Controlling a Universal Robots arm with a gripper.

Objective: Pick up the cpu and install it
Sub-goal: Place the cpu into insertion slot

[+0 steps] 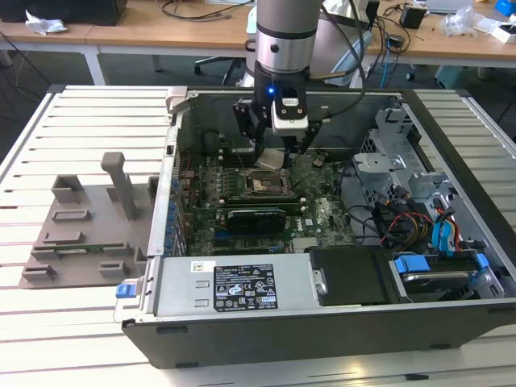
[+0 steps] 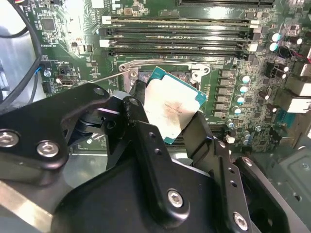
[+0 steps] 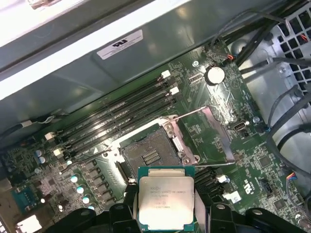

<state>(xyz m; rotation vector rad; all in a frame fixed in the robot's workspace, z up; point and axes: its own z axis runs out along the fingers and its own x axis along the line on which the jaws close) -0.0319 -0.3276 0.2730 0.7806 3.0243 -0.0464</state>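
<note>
A bench point(image 1: 81, 121) of ribbed, pale metal slats carries an open, dark steel computer case point(image 1: 339, 330), which fills the half toward the exterior view's right. A grey moulded fixture point(image 1: 89, 234) lies near the bench's edge on the exterior view's left. Inside the case a green motherboard point(image 1: 322, 218) lies flat, crowded with small parts that are hard to make out. The arm point(image 1: 282, 32), a smooth grey cylinder, is cut off by the top of the exterior view.

Its black, bolted gripper point(image 2: 170, 116) is pinching the cpu point(image 2: 172, 109) by two opposite edges. The cpu is a flat square with a dull silvery lid and a teal rim. It hangs tilted just above the square black socket point(image 3: 150, 155), near the long black memory slots point(image 3: 121, 121) toward the case's far wall. The socket's thin metal frame point(image 3: 204, 131) stands swung open. In the second wrist view the cpu hides most of the socket.
</note>
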